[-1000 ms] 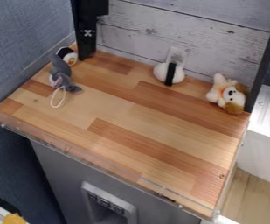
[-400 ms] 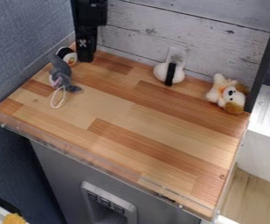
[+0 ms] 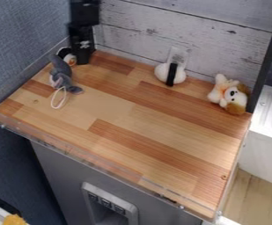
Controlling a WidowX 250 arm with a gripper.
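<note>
A grey plush (image 3: 60,75), its loop (image 3: 64,95) spread perhaps against tangling, is laid near the gripper (image 3: 84,59), whose opening and hold cannot be told.

The wooden top (image 3: 126,107) is patched in pale tan, honey and reddish brown, beside a mottled blue wall (image 3: 23,37) and whitish-grey boards (image 3: 161,22) with dark knots. The gripper (image 3: 84,62) is black, the small toy (image 3: 67,56) black and white, the long plush (image 3: 61,71) grey. A white rounded object (image 3: 161,73) bears 1 black stripe; the plush dog (image 3: 236,104) is cream and brown.
</note>
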